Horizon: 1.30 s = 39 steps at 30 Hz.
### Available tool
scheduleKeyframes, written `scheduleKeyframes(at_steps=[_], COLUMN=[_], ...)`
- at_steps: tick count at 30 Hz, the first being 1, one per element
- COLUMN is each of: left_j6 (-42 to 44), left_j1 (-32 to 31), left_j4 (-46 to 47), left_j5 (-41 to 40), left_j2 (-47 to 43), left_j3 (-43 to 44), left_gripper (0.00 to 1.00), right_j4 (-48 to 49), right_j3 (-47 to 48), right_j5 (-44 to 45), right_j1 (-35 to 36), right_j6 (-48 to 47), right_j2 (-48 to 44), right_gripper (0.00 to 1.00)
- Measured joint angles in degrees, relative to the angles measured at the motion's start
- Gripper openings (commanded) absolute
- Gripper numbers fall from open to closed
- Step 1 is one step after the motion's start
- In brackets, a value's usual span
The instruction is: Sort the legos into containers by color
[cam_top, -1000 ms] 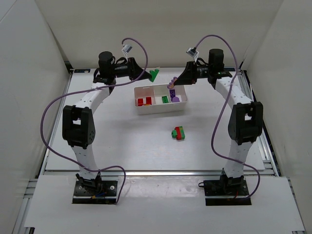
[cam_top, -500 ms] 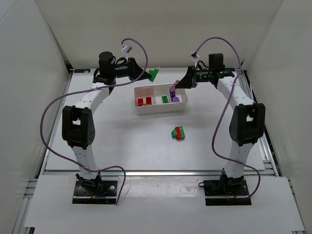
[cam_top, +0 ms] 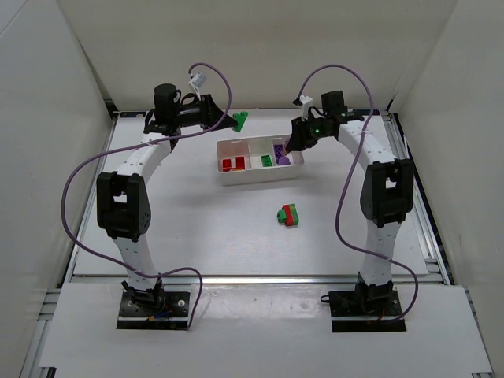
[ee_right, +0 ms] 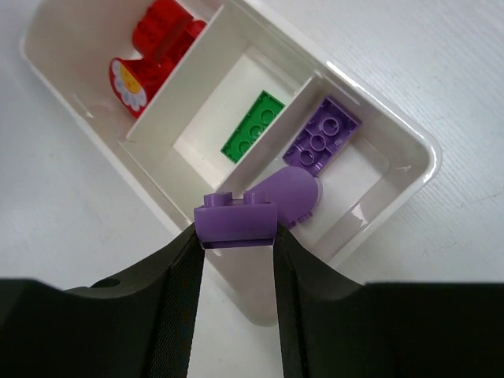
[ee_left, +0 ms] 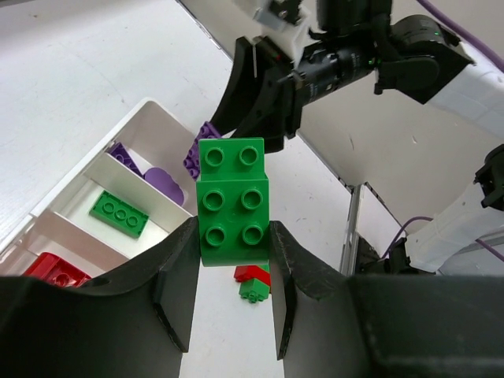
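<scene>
Right gripper, pinching a small purple plastic brick, has swung over the purple compartment of the shallow white tray, so release looks next; left gripper clamps a green studded brick.

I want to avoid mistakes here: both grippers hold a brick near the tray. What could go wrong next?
1. The purple brick in the right gripper seems to hang over the purple compartment of the tray; released now, it might bounce outside.
2. The left gripper, holding a green brick, is fairly close to the right arm; they might collide above the tray.
</scene>
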Motion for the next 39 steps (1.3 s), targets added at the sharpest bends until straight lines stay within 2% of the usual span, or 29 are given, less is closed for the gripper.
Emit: scheduleKeyframes(at_steps=[5, 8, 9, 11, 13, 17, 20, 23, 26, 30, 33, 36, 39], left_j6=[0.35, 0.35, 0.33, 0.33, 0.33, 0.20, -1.07, -2.54, -3.78, -4.72, -5.03, -5.20, -6.47], left_j1=[0.00, 0.00, 0.00, 0.00, 0.00, 0.00, 0.00, 0.00, -0.02, -0.07, -0.07, -0.22, -0.42], left_j4=[-0.42, -0.44, -0.44, -0.46, -0.46, -0.37, 0.20, 1.49, 2.23, 2.67, 2.71, 2.89, 4.87], left_j5=[-0.09, -0.07, -0.09, -0.07, -0.07, 0.24, 1.64, 3.69, 5.49, 6.86, 7.34, 7.85, 8.90], left_j2=[-0.04, -0.04, -0.04, -0.04, -0.04, -0.04, -0.04, -0.04, -0.04, -0.04, -0.04, -0.04, -0.04], left_j3=[0.00, 0.02, 0.02, 0.02, 0.02, 0.04, 0.04, 0.04, 0.26, 0.28, 0.26, 0.26, 0.15], left_gripper=[0.10, 0.10, 0.10, 0.10, 0.10, 0.11, 0.11, 0.11, 0.11, 0.11, 0.10, 0.10, 0.11], right_j4=[-0.83, -1.03, -1.11, -1.36, -1.55, -1.53, 0.44, 7.13, 7.82, 5.20, 2.75, 5.25, 18.29], right_j3=[0.00, 0.00, 0.00, 0.02, 0.11, 0.33, 0.13, -2.78, -2.19, 3.61, 7.87, 9.77, 5.95], right_j5=[2.56, 3.69, 4.09, 4.74, 4.50, 1.03, -6.51, -14.36, -18.95, -23.54, -26.53, -30.12, -33.44], right_j1=[0.28, 0.28, 0.28, 0.28, 0.28, 0.39, -0.11, -0.57, -0.57, -0.02, -0.46, -1.55, -2.14], right_j6=[-1.55, -2.27, -2.43, -2.36, -2.51, -1.88, 0.48, 3.39, -0.50, -7.45, -7.87, 0.37, 17.09], right_j2=[2.14, 2.67, 2.71, 2.80, 2.80, 2.80, 2.62, 0.07, -2.84, -4.13, -3.85, -2.97, -2.32], right_gripper=[0.18, 0.49, 0.64, 0.77, 0.84, 0.87, 0.87, 0.84, 0.83, 0.82, 0.81, 0.82, 0.85])
